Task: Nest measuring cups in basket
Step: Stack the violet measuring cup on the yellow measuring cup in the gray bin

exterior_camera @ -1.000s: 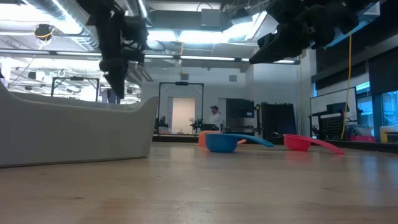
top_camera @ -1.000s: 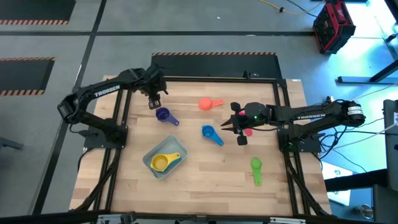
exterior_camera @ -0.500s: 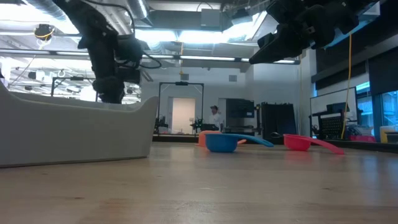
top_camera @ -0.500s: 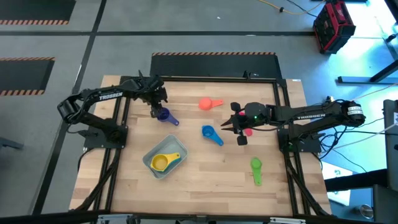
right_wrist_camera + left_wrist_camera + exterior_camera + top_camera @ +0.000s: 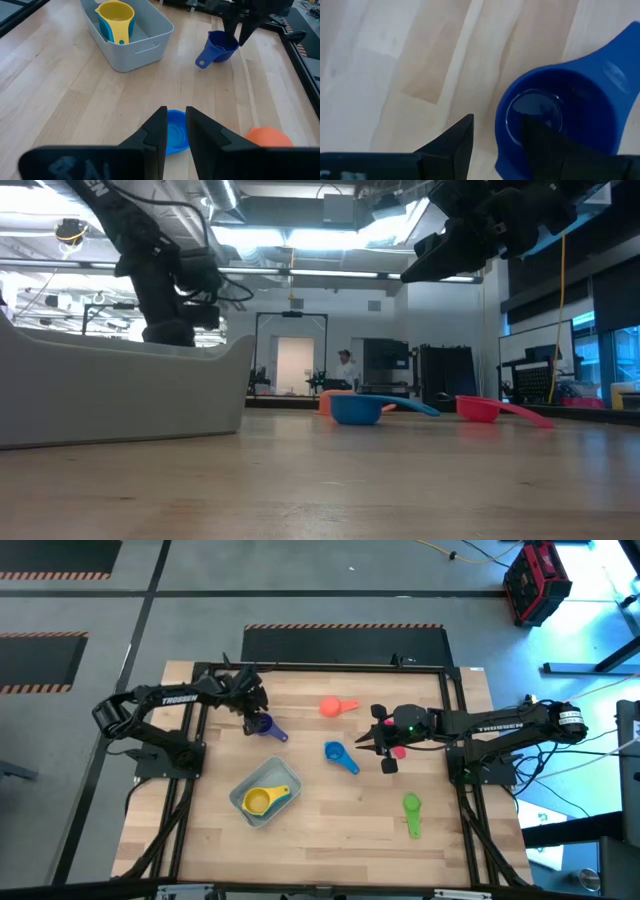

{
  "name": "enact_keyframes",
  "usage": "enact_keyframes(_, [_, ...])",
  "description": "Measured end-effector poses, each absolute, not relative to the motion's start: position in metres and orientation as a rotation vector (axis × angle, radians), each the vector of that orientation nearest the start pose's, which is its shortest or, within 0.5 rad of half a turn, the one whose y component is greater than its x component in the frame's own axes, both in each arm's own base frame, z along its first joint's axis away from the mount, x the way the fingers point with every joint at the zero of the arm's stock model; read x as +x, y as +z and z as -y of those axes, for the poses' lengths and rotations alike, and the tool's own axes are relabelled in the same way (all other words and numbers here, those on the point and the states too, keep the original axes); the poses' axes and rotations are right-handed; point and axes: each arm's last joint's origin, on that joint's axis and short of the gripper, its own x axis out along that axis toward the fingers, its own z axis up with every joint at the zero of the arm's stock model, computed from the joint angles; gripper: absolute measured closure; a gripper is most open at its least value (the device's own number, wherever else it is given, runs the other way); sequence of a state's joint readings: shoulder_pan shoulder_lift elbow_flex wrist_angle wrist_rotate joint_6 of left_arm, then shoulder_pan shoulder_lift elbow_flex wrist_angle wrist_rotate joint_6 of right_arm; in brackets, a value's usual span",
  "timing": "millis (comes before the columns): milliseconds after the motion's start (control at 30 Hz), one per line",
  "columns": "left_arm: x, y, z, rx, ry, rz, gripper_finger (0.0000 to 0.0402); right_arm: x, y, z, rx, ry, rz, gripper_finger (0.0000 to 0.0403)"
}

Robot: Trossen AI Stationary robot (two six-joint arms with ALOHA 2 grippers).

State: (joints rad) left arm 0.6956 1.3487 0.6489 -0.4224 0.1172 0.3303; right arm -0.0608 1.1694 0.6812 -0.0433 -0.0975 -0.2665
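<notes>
The left end effector point(image 5: 256, 717) was lowered over the purple cup point(image 5: 263, 725) near the far left part of the counter point(image 5: 330, 810). Its fingers point(image 5: 451, 145) were spread open and straddled the cup's rim, one finger outside the bowl and the other inside it; no grip had been closed on the cup. The cup's handle pointed away from the end effector, toward the middle of the counter.

The basket lay nearer the front of the counter than the left end effector, and a yellow-orange cup point(image 5: 261, 801) was seen lying inside it.

The right end effector point(image 5: 376, 740) was held above the counter, well apart from the left one. Its fingers point(image 5: 155, 131) were narrowly parted and nothing was seen between them. The blue cup point(image 5: 337, 754) lay just beside and below it, the coral-orange cup point(image 5: 333, 707) beyond it, a pink-red cup point(image 5: 398, 752) partly hidden under its wrist, and the green cup point(image 5: 412, 808) behind it toward the front edge.
</notes>
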Motion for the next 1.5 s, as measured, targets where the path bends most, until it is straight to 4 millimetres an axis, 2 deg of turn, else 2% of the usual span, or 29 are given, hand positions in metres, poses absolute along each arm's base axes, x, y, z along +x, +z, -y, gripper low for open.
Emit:
enact_keyframes(267, [0.173,0.150,-0.140,-0.218,0.371,-1.102,0.0247,0.244,0.236,0.012,-0.218,0.106,-0.521,0.0327])
enact_keyframes(700, [0.175,0.151,-0.142,-0.276,0.450,-1.060,0.0250,0.244,0.236,0.012,-0.218,0.106,-0.521,0.0327])
enact_keyframes(900, [0.175,0.151,-0.142,-0.284,0.457,-1.059,0.0284,0.244,0.236,0.012,-0.218,0.106,-0.521,0.0327])
enact_keyframes(1200, [0.176,0.152,-0.142,-0.349,0.488,-1.037,0.0374,0.244,0.236,0.012,-0.218,0.106,-0.521,0.0327])
enact_keyframes(1367, [0.179,0.157,-0.145,-0.386,0.525,-1.012,0.0376,0.244,0.236,0.012,-0.218,0.106,-0.521,0.0327])
enact_keyframes(1500, [0.186,0.172,-0.152,-0.397,0.561,-0.972,0.0379,0.244,0.236,0.012,-0.219,0.106,-0.521,0.0327])
